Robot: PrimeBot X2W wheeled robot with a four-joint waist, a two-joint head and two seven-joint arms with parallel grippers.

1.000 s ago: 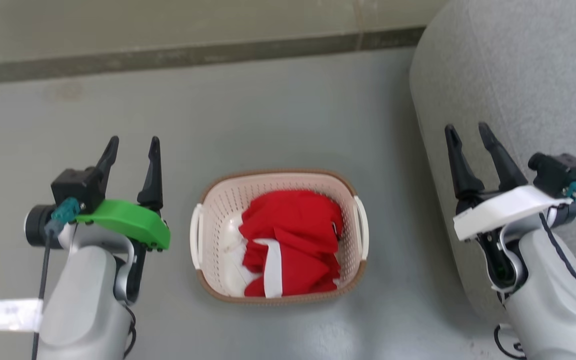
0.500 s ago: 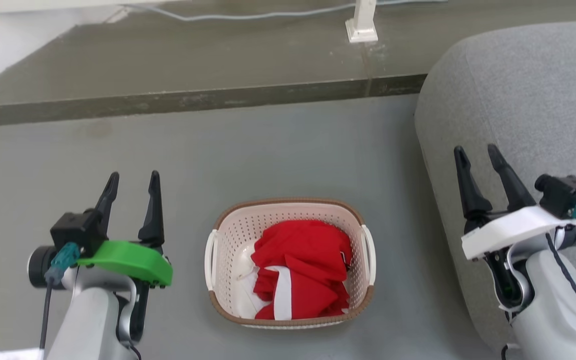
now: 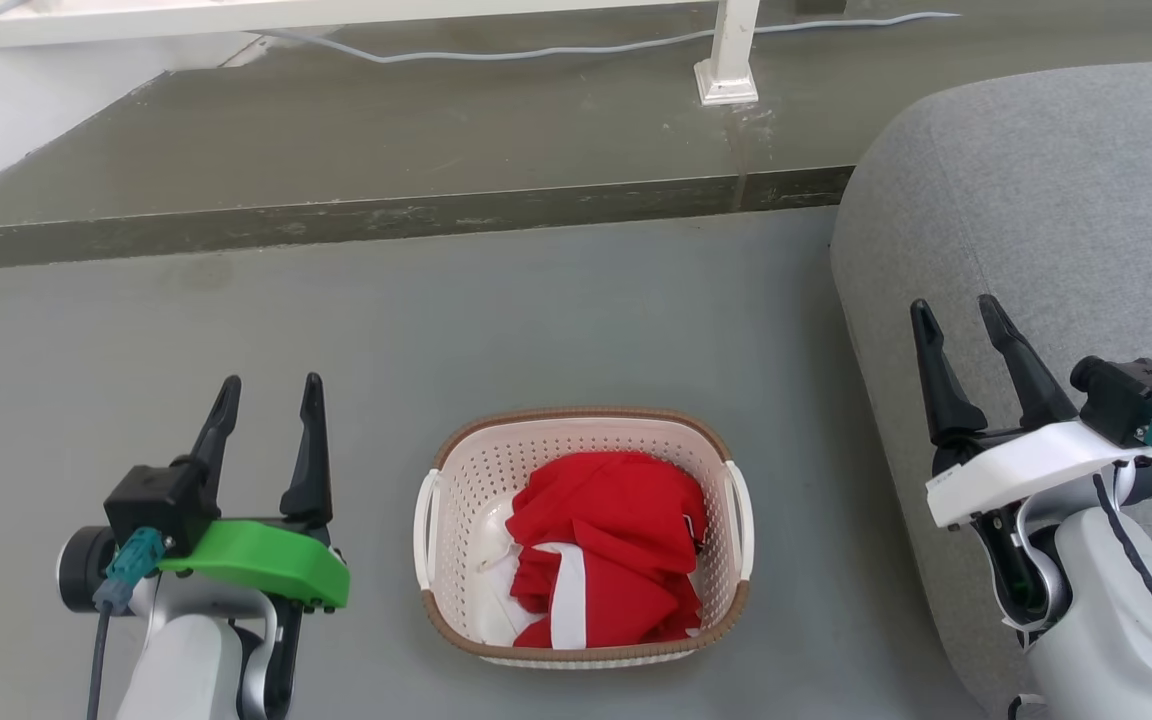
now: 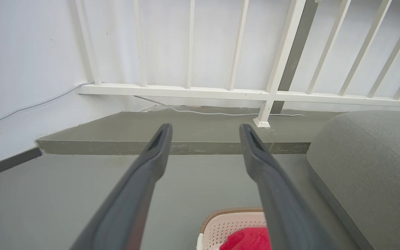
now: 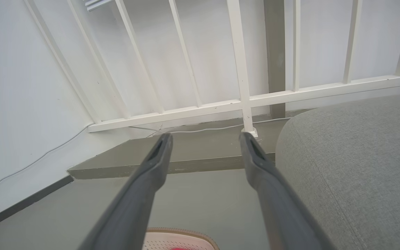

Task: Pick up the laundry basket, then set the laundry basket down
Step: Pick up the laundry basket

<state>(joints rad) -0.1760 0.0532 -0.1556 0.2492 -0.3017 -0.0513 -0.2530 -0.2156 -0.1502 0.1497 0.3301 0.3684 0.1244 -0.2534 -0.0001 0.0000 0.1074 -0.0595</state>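
1. The laundry basket (image 3: 536, 445) sits on the floor (image 3: 536, 320) with a red cloth (image 3: 616, 510) inside.
2. The left hand (image 3: 271, 385) is spread wide and empty, to the basket's left, not touching it.
3. The right hand (image 3: 954, 305) is spread wide and empty too, off to the basket's right by the grey couch (image 3: 1036, 200).

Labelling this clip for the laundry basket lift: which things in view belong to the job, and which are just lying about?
Job: cream-white perforated plastic laundry basket with brown woven-look rim; left gripper, open; right gripper, open.
Lying about: red and white clothes inside the basket; grey fabric seat; white railing post; pale cable on the raised step.
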